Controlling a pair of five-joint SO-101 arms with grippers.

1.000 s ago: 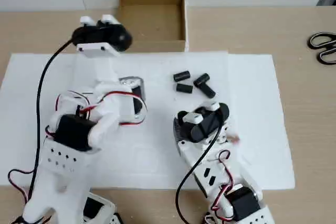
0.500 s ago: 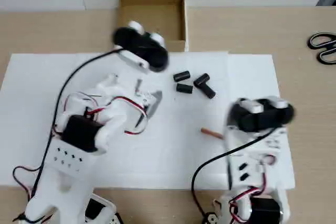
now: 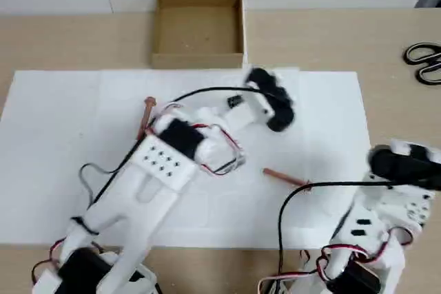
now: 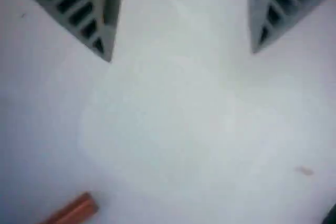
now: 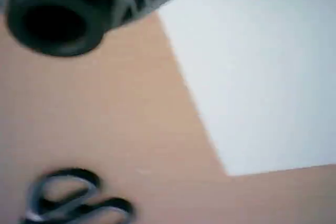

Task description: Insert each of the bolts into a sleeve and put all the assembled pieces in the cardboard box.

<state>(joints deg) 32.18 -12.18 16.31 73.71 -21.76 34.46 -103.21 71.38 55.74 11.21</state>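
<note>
My left gripper point(image 4: 181, 52) is open just above the white paper, nothing between its grey fingers point(image 4: 100, 30). The end of a copper bolt point(image 4: 73, 211) lies close by. From above, the left arm's wrist point(image 3: 272, 98) hangs over the spot where the black sleeves lie; one sleeve point(image 3: 234, 101) peeks out beside it. That bolt point(image 3: 286, 178) rests mid-paper, and another bolt point(image 3: 147, 113) lies beside the left arm. My right arm point(image 3: 403, 163) is at the paper's right edge. Its gripper point(image 5: 79, 9) holds a black hollow sleeve point(image 5: 52, 22). The cardboard box point(image 3: 198, 56) stands at the back.
Scissors point(image 3: 424, 60) point(image 5: 79, 200) lie on the bare wood at the far right. The white paper point(image 3: 62, 142) covers most of the table, and its far left is free. The left arm's body and cables point(image 3: 158, 170) stretch diagonally across the middle.
The left arm swung from near the box rightward to above the sleeves. The right arm drew back from the middle to the paper's right edge, uncovering the bolt there.
</note>
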